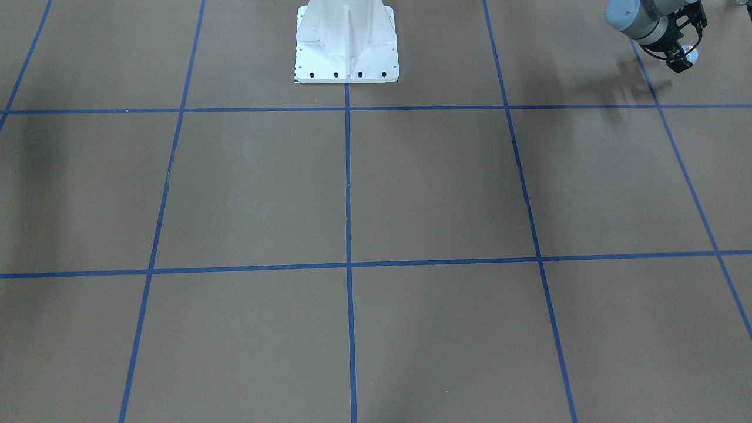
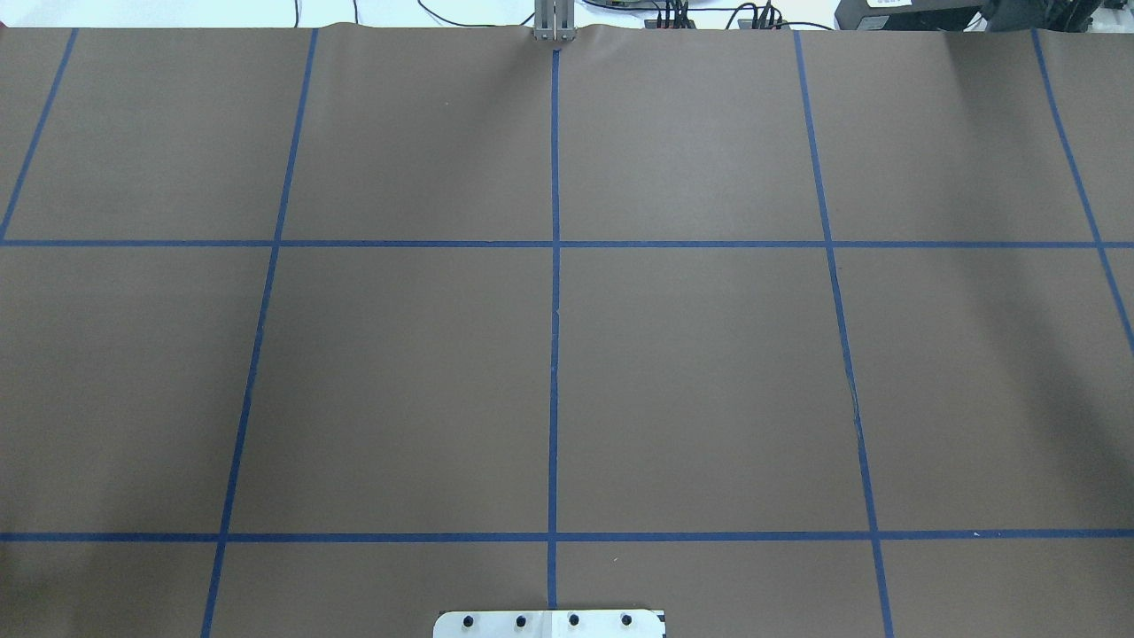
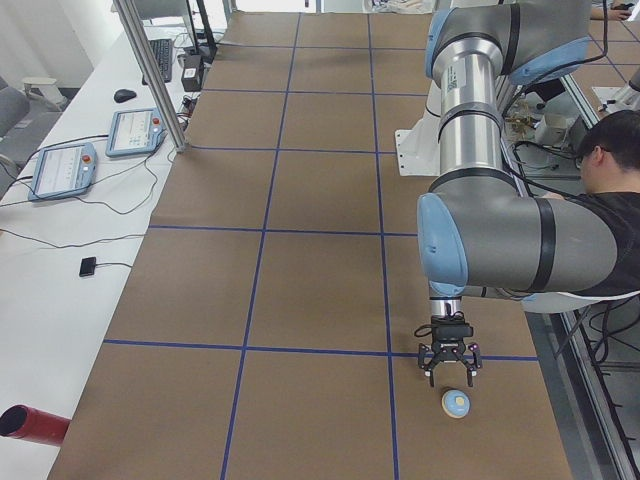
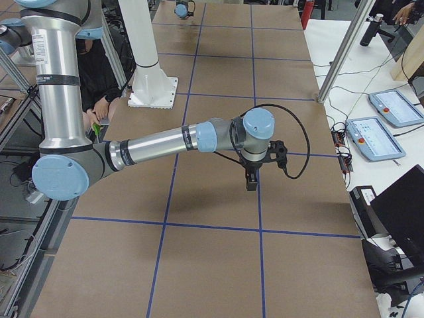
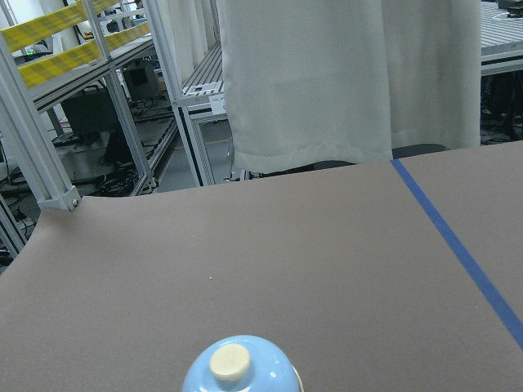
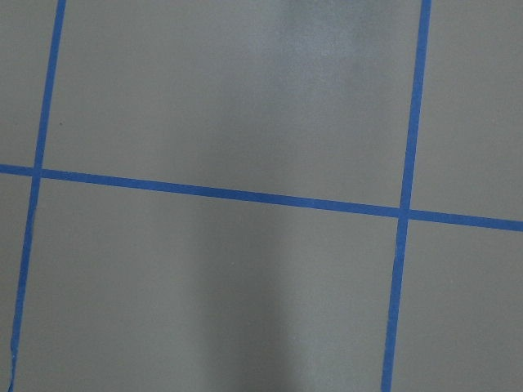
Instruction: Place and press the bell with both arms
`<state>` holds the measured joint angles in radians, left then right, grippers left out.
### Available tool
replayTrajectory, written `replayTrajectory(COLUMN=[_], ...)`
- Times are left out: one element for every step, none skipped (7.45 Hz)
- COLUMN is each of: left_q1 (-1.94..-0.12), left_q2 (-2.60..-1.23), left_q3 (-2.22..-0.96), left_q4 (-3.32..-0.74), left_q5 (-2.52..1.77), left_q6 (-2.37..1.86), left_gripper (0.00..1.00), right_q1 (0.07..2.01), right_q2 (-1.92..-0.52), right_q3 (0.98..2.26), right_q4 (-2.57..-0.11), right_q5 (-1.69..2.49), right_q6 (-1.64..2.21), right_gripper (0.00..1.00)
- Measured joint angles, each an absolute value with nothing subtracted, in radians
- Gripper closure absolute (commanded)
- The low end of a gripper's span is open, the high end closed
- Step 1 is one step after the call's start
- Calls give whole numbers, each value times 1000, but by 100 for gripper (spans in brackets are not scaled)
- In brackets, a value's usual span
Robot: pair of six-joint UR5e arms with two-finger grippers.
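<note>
Brown paper covers the whole surface, marked into big squares by blue tape lines. The bell sits upright on it at the end on the robot's left. It is in the square nearest the robot's side, just past a tape line, with its pale yellow button facing up. From the left wrist camera the light-blue dome shows at the bottom edge, with bare paper and a white curtain beyond it.

The left arm bends down over that spot. The left tool hangs just above the bell with its fingers splayed apart, released and not touching it.

The right arm stretches out over the end of the surface on the robot's right, its right tool pointing straight down near a tape line. It shows only from the side, and its own camera shows nothing but paper and tape, so I cannot tell whether it is clenched or released.

A white pedestal stands bolted at the robot's edge. A person sits behind it, head bent. Along the far side, two teach pendants lie on a white bench, and a red cylinder lies by the paper's corner.
</note>
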<state>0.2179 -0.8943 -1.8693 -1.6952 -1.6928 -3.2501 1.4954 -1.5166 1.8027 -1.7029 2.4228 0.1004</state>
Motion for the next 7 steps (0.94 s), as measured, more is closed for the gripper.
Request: replayTrajectory(left_q1=[238, 252, 259, 261, 263, 265, 266], left_q2=[-894, -894, -895, -895, -895, -895, -895], left_q3=[-1865, -1861, -1850, -1832, -1813, -1795, -1778], left_q4=[-1698, -1702, -1711, -1726, -1740, -1758, -1776], left_q5=[-1700, -1706, -1709, -1710, -1710, -1709, -1709], left_q6=[-3277, -3290, -3295, -3297, -3296, -3295, -3293], left_gripper=[0, 0, 0, 0, 0, 0, 0], right_q1=[1493, 1492, 1491, 1491, 1491, 1491, 1491], right_q2=[-1513, -1512, -1511, -1510, -1510, -1510, -1510], right_q3=[1803, 1804, 1804, 1805, 1805, 1805, 1805], right_q4=[-1703, -1703, -1703, -1703, -1703, -1703, -1703], right_q5=[2424, 2425, 2427, 2429, 2430, 2431, 2431], right_q6=[115, 120, 122, 122, 123, 123, 124], right_gripper=[0, 0, 0, 0, 0, 0, 0])
